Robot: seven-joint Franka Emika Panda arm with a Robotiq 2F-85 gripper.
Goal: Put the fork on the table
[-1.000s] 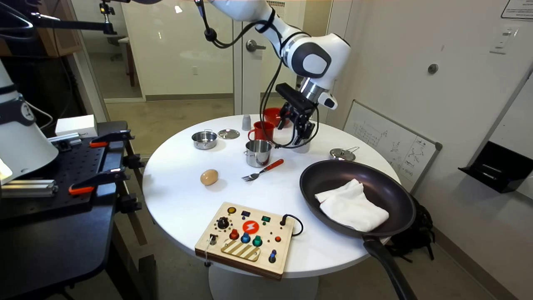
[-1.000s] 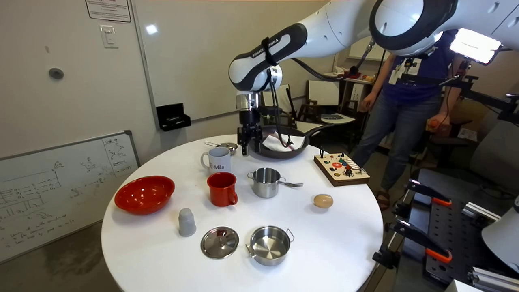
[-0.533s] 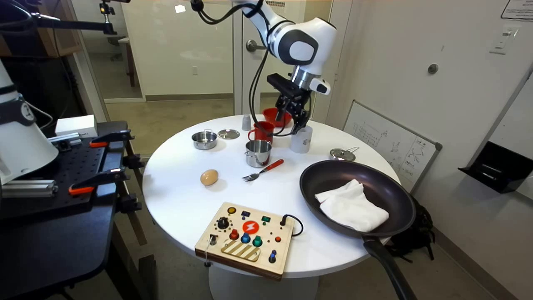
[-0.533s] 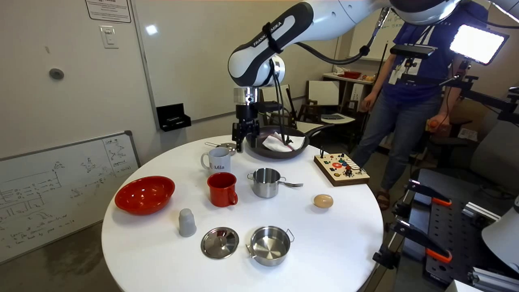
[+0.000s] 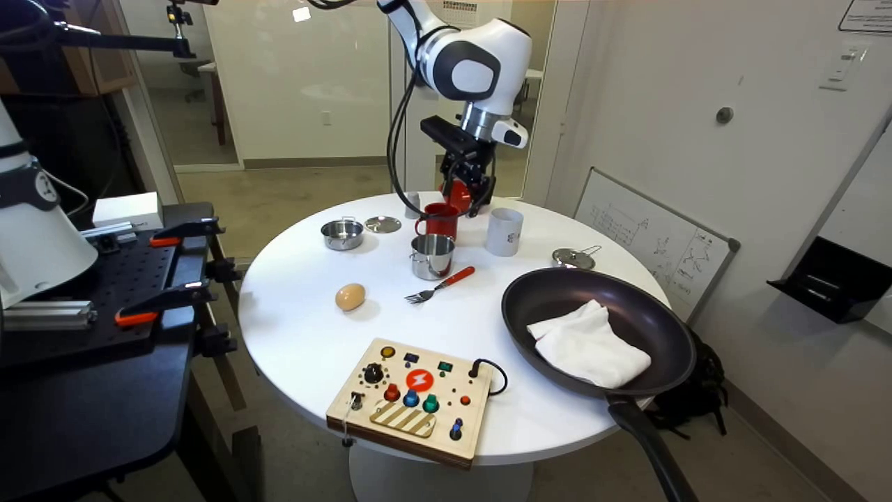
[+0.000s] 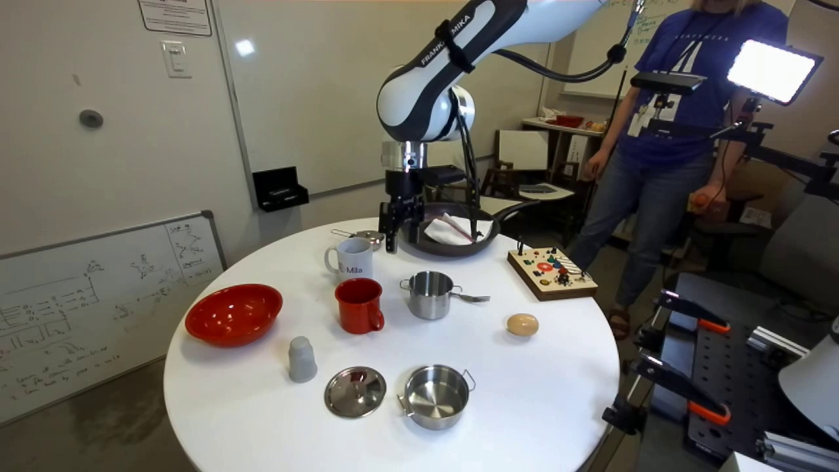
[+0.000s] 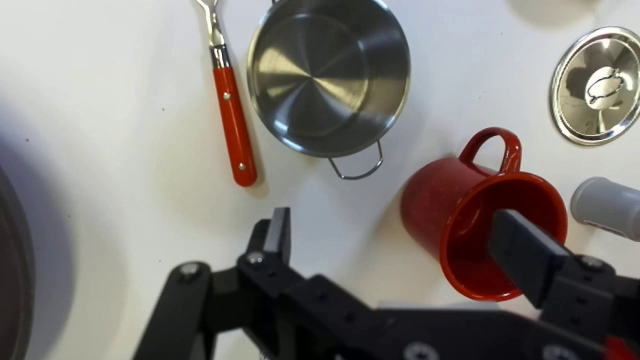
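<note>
The fork (image 5: 446,282) has a red handle and metal tines. It lies flat on the white round table (image 5: 300,341), beside the steel cup (image 5: 432,256). In an exterior view only its metal end (image 6: 473,298) shows; the steel cup hides the handle. In the wrist view its handle (image 7: 233,125) is at the upper left and the tines are cut off by the top edge. My gripper (image 7: 395,227) is open and empty, fingers wide apart, above the table and apart from the fork. It also shows in both exterior views (image 5: 461,202) (image 6: 401,242).
A red mug (image 7: 430,205) stands close under one finger in the wrist view. A white mug (image 5: 504,233), a red bowl (image 6: 234,316), a frying pan (image 5: 526,335) with a cloth, an egg (image 5: 350,297) and a wooden switch box (image 5: 359,397) surround the fork area.
In an exterior view my gripper has moved left and away from the camera, from in front of the white mug to in front of the red bowl. The fork has not moved.
</note>
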